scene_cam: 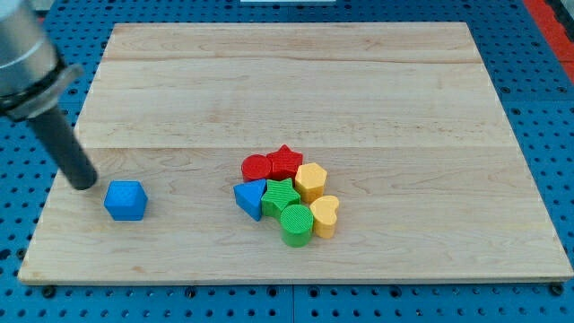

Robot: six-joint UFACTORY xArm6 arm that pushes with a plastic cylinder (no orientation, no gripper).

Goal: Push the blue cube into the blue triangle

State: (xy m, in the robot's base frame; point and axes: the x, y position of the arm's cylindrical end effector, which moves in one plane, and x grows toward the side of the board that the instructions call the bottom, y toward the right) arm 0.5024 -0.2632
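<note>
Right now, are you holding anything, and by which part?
Nothing held. My tip sits just left of the blue cube, not touching it.

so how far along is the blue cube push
Nothing is done yet: the blue cube sits apart from the blue triangle, with bare board between them. In hand: my tip stands just off the cube's left side, lined up to push. Left: slide the cube toward the view's right until it meets the triangle.

My tip (83,184) sits just left of the blue cube (125,200) (blue triangle (250,197) well right, against the cluster).
</note>
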